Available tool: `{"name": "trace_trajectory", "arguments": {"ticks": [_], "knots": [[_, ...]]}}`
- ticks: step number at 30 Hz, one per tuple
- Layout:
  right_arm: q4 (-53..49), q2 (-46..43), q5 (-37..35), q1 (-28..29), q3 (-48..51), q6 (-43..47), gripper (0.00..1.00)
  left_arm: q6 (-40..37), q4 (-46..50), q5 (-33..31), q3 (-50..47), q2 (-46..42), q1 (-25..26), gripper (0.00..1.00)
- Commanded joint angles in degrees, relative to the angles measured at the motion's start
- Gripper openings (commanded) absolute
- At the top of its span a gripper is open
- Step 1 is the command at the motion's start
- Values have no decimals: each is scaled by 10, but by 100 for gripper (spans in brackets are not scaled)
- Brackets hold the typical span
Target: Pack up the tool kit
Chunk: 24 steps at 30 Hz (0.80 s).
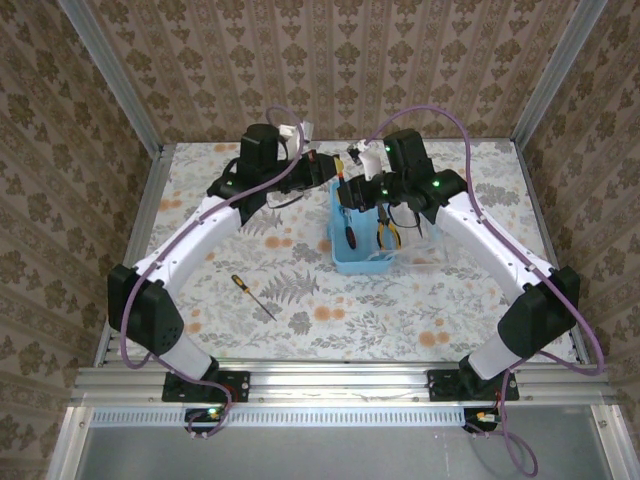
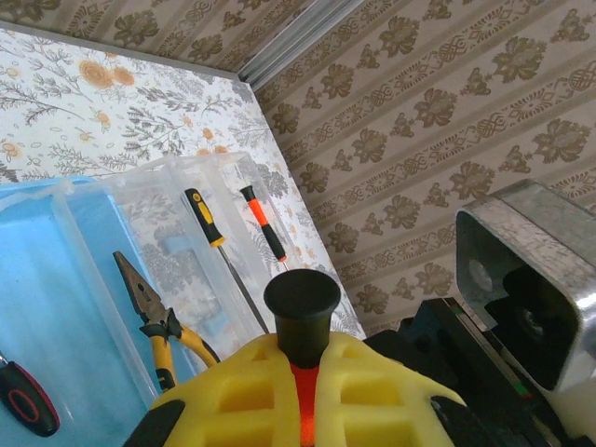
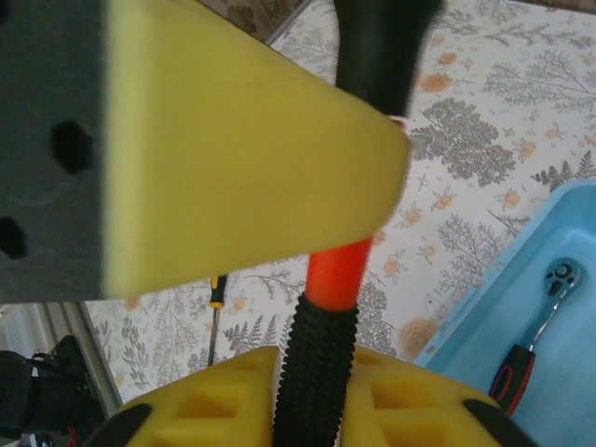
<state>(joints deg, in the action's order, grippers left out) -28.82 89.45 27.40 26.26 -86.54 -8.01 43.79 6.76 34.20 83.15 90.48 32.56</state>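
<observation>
Case (image 1: 352, 264) of the tool kit lies open around the middle of the table (image 1: 420, 320), its clear lid (image 1: 420, 255) laid out toward the right edge, with pliers (image 1: 388, 233) and a red-black ratchet (image 3: 514, 372) inside. Above its far end you hold one orange-black screwdriver (image 3: 337, 270) from both sides: your left gripper (image 2: 300, 363) is clamped tight just below the black butt, and your right gripper (image 3: 315, 377) has its yellow fingers pressed on the ribbed grip. A yellow-handled screwdriver (image 1: 252, 295) lies loose left of the case, nearer the near edge.
</observation>
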Motion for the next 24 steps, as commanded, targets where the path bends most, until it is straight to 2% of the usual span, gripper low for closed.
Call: {"name": "trace_trajectory", "arguments": {"ticks": [1, 4, 6, 9, 12, 15, 16, 19, 24], "knots": [[16, 3, 4, 1, -21, 0, 12, 1, -5, 18, -4, -13, 5, 0], [8, -1, -1, 1, -24, 4, 0, -9, 8, 12, 2, -9, 5, 0], [6, -5, -4, 1, -23, 7, 0, -23, 27, 1, 9, -6, 4, 10], [0, -9, -9, 0, -22, 11, 0, -61, 73, -38, 21, -3, 2, 43], [-17, -11, -19, -10, -24, 19, 0, -102, 132, -87, 27, -5, -10, 69], [-58, -16, -35, -40, -23, 21, 0, -149, 203, -162, 22, -18, -25, 95], [-73, -18, -44, -55, -24, 23, 0, -164, 228, -195, 18, -24, -30, 100], [-126, -17, -101, -101, -31, 37, 0, -190, 284, -273, -7, -43, -50, 100], [-178, 13, -262, -159, -28, 69, 0, -199, 313, -337, -76, -78, -95, 100]]}}
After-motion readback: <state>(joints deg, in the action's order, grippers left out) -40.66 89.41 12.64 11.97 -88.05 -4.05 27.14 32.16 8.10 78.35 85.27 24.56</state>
